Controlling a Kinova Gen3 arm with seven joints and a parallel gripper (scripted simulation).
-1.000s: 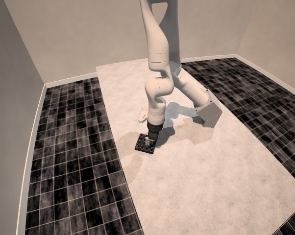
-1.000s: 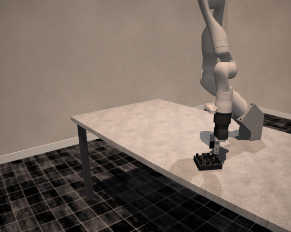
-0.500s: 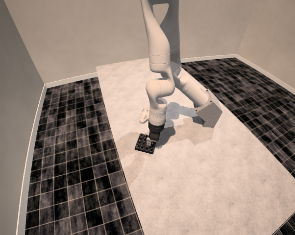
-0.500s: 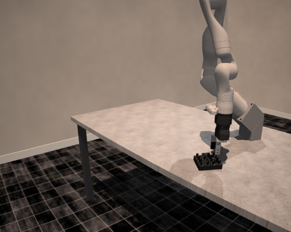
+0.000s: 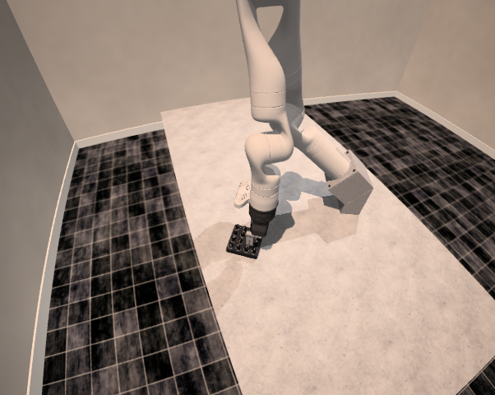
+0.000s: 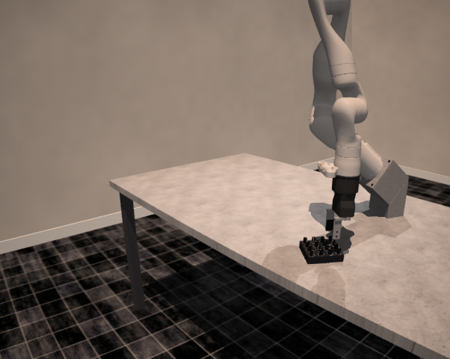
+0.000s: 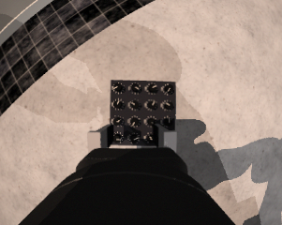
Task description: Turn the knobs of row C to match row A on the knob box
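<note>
The black knob box [image 5: 236, 243] [image 6: 322, 259] [image 7: 143, 97] stands on its feet on the pale table [image 5: 324, 297] [image 6: 217, 185] [image 7: 241, 56], near the table's edge. It carries several rows of small dark knobs; their white lines are too small to read. My gripper [image 5: 251, 240] [image 6: 335, 234] [image 7: 133, 132] is open and empty. It points straight down and hangs just over the box. In the wrist view its two fingers stand either side of the row of knobs nearest the camera. I cannot tell whether the fingers touch any knob.
The arm's grey base block [image 5: 353, 191] [image 6: 391, 193] sits on the table behind the box. The table edge [image 6: 256, 266] runs close beside the box, with the dark tiled floor [image 5: 124, 276] below.
</note>
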